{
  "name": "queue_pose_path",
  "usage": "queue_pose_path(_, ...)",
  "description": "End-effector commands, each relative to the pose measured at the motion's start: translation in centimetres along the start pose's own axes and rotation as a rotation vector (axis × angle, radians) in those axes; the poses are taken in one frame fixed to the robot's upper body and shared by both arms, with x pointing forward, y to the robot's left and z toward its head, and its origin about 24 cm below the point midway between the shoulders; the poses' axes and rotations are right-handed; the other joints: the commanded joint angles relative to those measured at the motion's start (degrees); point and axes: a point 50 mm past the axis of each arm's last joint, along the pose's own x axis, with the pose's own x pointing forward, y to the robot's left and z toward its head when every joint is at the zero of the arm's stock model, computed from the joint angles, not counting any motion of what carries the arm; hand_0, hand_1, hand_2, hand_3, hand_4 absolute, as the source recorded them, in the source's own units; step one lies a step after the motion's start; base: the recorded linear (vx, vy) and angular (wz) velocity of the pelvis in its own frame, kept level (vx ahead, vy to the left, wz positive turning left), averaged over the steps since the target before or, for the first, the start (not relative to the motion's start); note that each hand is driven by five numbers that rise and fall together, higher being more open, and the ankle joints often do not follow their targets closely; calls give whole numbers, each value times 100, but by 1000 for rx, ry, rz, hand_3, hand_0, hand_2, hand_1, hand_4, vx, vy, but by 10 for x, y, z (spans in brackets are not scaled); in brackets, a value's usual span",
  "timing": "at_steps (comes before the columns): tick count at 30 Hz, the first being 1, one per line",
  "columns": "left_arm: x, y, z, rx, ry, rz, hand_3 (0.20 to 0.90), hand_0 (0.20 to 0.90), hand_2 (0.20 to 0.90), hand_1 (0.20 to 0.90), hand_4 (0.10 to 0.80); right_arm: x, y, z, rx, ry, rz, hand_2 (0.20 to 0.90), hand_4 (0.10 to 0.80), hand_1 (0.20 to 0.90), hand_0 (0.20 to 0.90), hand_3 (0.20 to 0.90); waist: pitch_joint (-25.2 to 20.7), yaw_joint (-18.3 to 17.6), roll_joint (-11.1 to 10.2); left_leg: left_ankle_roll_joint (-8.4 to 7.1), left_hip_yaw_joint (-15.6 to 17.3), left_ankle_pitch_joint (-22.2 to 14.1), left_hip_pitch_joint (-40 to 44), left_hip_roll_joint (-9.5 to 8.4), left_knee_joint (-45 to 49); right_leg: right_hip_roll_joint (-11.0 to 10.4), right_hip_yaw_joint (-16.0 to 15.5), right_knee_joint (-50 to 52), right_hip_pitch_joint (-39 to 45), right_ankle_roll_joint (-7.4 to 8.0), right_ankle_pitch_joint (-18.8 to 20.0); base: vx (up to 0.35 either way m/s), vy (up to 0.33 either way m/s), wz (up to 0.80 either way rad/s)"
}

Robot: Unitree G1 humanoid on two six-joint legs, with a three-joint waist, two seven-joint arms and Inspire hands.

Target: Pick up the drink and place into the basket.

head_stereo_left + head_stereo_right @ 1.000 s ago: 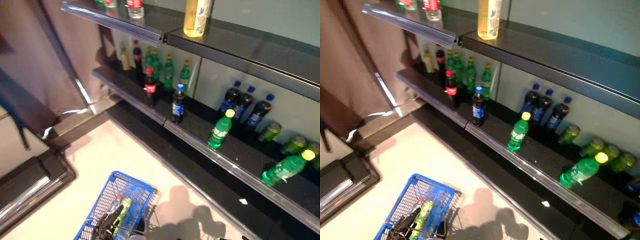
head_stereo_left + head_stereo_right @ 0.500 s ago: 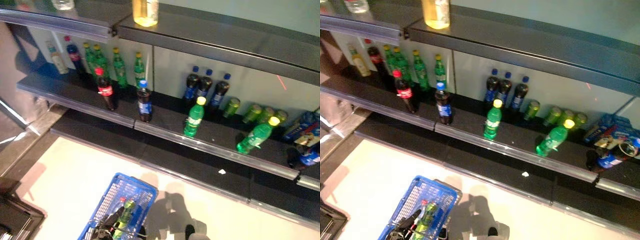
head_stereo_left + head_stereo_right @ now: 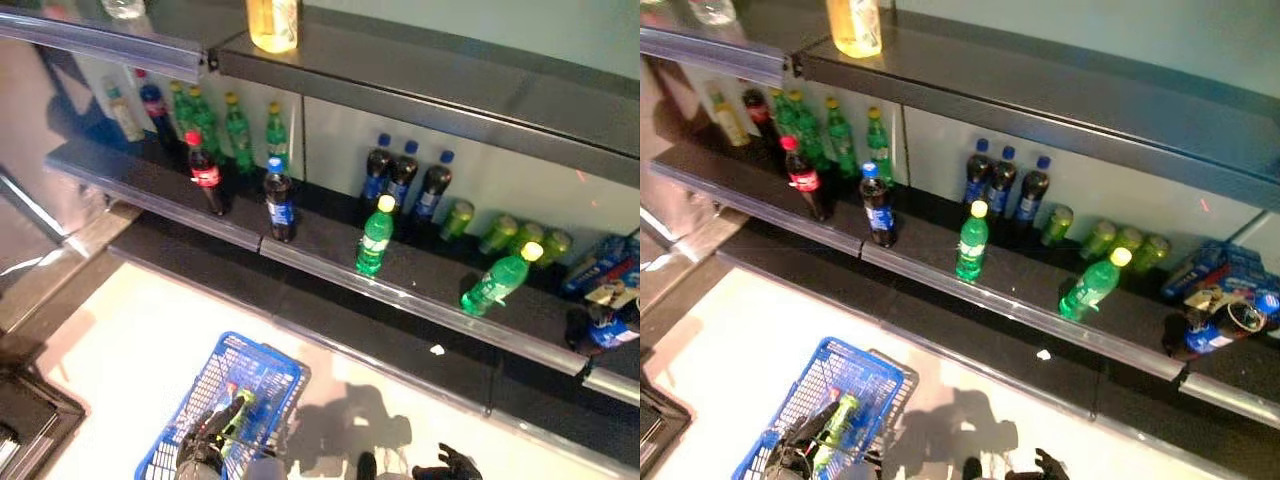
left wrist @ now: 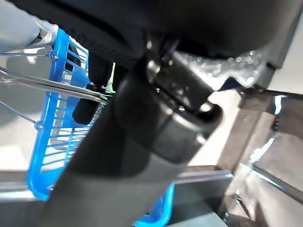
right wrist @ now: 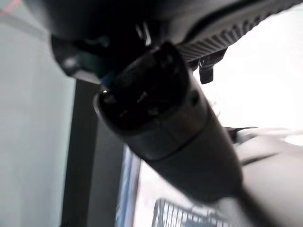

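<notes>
A blue basket (image 3: 262, 372) sits low over the pale floor (image 3: 130, 340), in front of a dark shelf (image 3: 330, 262). The left hand (image 3: 205, 448) grips the basket's wire handle (image 4: 57, 86), its dark fingers (image 4: 87, 106) curled round the wire. A green bottle (image 3: 238, 412) already lies inside the basket, beside the hand.

The right hand (image 3: 447, 466) shows only at the bottom edge of the head views, low over the floor and well apart from the shelf; whether its fingers are straight or curled cannot be told, and its wrist view shows nothing held.

On the shelf near its front edge stand a red-labelled cola (image 3: 203, 174), a blue-labelled cola (image 3: 279, 200) and an upright green bottle with a yellow cap (image 3: 375, 236). Another green bottle leans tilted (image 3: 497, 282) further right. Three dark bottles with blue caps (image 3: 404, 182) stand at the back, with green cans (image 3: 498, 234) beside them. A yellowish bottle (image 3: 272, 20) stands on the upper shelf (image 3: 420, 75).
</notes>
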Motion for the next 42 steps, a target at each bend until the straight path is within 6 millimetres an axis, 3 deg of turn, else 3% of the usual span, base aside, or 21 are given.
queue_pose_path(1,-3,13,1,104,-22,18,200,300,300,300,100,0,0,17,-16,-112,57,900,800,900,900,900,169,152,-69,42,-82,719,-365,220,-711,51,240,456,-182,279,-47,247,202,19)
queue_pose_path(2,-3,16,-1,115,-13,40,200,300,300,300,100,0,3,21,-39,-138,71,900,800,900,900,900,169,196,-87,106,-316,577,-333,81,-744,21,300,503,-198,294,-85,184,162,24)
queue_pose_path(7,-2,26,8,107,-37,57,200,300,300,300,100,-6,11,32,-42,-223,108,900,800,900,900,900,113,157,-80,110,-154,349,30,-12,-861,-248,53,792,-125,423,-226,191,172,5)
queue_pose_path(10,-1,27,23,52,-83,50,200,300,300,300,100,-14,24,50,-68,-312,171,900,800,900,900,900,83,161,-105,163,-104,183,135,-132,-782,-481,2,818,-82,574,-187,135,65,1)
queue_pose_path(14,2,12,40,70,-124,-13,200,300,300,300,100,-28,33,87,-154,-470,229,900,800,900,900,900,82,187,-98,172,-34,140,182,-110,-836,-616,-70,715,-111,672,-106,14,-30,2)
queue_pose_path(18,0,2,39,77,-125,-46,200,300,300,300,100,-53,34,130,-187,-678,256,900,800,900,900,900,81,173,-116,160,-28,127,177,-62,-857,-589,-29,573,-77,668,-74,-3,-72,-2)
queue_pose_path(19,-2,5,33,104,-111,-46,200,300,300,300,100,-69,30,151,-189,-794,242,900,800,900,900,900,61,170,-133,154,-28,141,198,-26,-899,-560,-15,522,-48,664,-71,32,-84,2)
queue_pose_path(22,-6,16,18,120,-84,-16,200,300,300,300,100,-100,18,182,-107,-975,245,900,800,900,900,900,14,127,-156,133,-7,149,258,54,-966,-498,34,467,-27,649,-93,26,-70,-2)
queue_pose_path(24,-8,22,13,122,-74,-1,200,300,300,300,100,-112,11,193,-79,-1058,224,900,800,900,900,900,-7,99,-155,121,-3,162,273,89,-993,-466,69,460,-36,640,-103,10,-32,-5)
queue_pose_path(26,-11,30,4,130,-53,23,200,300,300,300,100,-138,-4,213,-28,-1233,141,900,800,900,900,900,-42,50,-129,94,8,168,301,149,-1025,-418,109,468,-57,625,-140,0,0,0)
queue_pose_path(30,-13,39,-3,126,-36,57,200,300,300,300,100,-166,-22,230,19,-1419,1,900,800,900,900,900,-89,16,-66,67,2,163,323,193,-1027,-381,117,525,-86,604,-202,0,0,0)
queue_pose_path(35,-14,42,-6,133,-28,53,200,300,300,300,100,-185,-35,245,102,-1524,-142,900,800,900,900,900,-83,38,7,38,-23,136,321,211,-925,-351,49,706,-135,555,-295,29,30,0)
queue_pose_path(42,-11,29,-6,177,-24,-1,200,300,300,300,100,-176,-37,261,280,-1472,-217,900,800,900,900,900,153,214,127,15,-336,140,37,181,-528,-284,-167,1370,-398,381,-537,27,26,7)
